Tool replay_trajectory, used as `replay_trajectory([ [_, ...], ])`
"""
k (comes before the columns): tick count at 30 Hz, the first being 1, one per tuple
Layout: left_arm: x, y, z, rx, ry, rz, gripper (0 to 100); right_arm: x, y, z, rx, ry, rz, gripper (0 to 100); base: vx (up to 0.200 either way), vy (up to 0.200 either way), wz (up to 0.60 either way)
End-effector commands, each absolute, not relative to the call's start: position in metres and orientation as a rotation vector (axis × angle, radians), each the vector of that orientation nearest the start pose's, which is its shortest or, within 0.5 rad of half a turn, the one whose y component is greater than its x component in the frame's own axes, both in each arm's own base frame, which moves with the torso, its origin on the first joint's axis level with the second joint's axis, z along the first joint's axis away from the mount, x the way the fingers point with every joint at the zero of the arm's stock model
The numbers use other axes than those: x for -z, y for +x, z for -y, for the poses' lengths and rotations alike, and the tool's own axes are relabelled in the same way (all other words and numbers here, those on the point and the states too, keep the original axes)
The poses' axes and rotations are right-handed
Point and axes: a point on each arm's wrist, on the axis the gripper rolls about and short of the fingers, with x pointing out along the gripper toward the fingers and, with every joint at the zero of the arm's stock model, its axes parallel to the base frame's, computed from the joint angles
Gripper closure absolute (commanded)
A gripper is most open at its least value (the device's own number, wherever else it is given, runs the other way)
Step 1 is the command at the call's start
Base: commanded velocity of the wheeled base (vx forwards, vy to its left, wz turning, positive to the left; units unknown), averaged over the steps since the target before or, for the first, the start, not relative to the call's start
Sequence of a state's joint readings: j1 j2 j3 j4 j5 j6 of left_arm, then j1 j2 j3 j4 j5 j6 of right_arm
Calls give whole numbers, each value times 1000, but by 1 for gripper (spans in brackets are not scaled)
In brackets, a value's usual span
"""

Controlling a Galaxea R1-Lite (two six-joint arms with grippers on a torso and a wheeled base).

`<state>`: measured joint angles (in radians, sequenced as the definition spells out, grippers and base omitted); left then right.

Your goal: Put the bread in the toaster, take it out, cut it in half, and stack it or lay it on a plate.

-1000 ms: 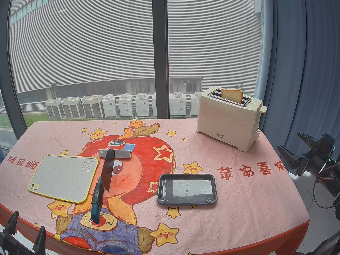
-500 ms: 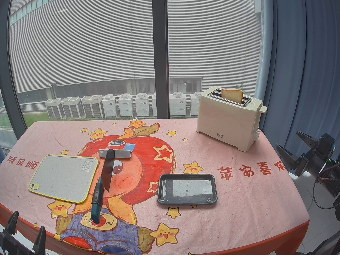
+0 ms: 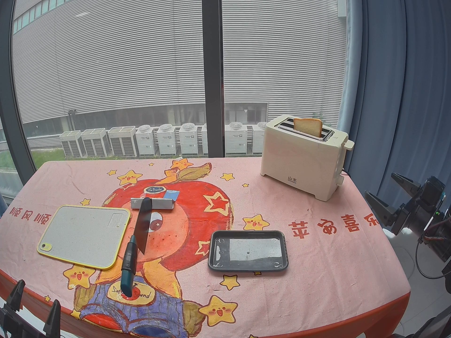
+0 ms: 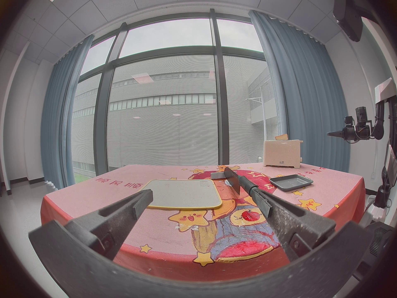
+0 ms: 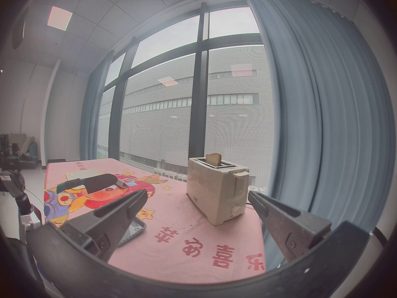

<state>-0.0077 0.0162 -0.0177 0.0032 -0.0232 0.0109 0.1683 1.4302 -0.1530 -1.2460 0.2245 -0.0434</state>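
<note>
Right tool [image 3: 379, 185] spread, empty; left tool [image 3: 38, 293] likewise; bread [image 3: 307, 126] upright in toaster [image 3: 300, 165] bearing small print.

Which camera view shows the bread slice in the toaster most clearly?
The head view: the bread sticks out of the toaster slot, unblocked and biggest. The right wrist view shows it smaller; in the left wrist view it is a tiny far tip.

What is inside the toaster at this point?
A bread slice stands in one slot of the toaster, top sticking out; its lower part is hidden inside the body.
</note>
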Motion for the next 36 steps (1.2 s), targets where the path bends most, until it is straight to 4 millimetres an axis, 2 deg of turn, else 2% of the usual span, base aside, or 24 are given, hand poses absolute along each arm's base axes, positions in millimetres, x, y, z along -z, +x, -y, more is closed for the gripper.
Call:
replay_trajectory([
  [1,-75,-23,0,31,11,-3,0,-151,172,-46,-454,-14,-17,0,0,0,0],
  [5,-75,-23,0,31,11,-3,0,-159,172,-47,-459,3,18,0,0,0,0],
  [9,-75,-23,0,31,11,-3,0,-169,182,-46,-448,4,39,0,0,0,0],
  [13,-75,-23,0,31,11,-3,0,-176,193,-43,-431,-2,-46,0,0,0,0],
  [18,-75,-23,0,31,11,-3,0,-187,202,-41,-426,-2,-58,0,0,0,0],
  [36,-75,-23,0,31,11,-3,0,-195,222,-41,-424,-11,-51,0,0,0,0],
])
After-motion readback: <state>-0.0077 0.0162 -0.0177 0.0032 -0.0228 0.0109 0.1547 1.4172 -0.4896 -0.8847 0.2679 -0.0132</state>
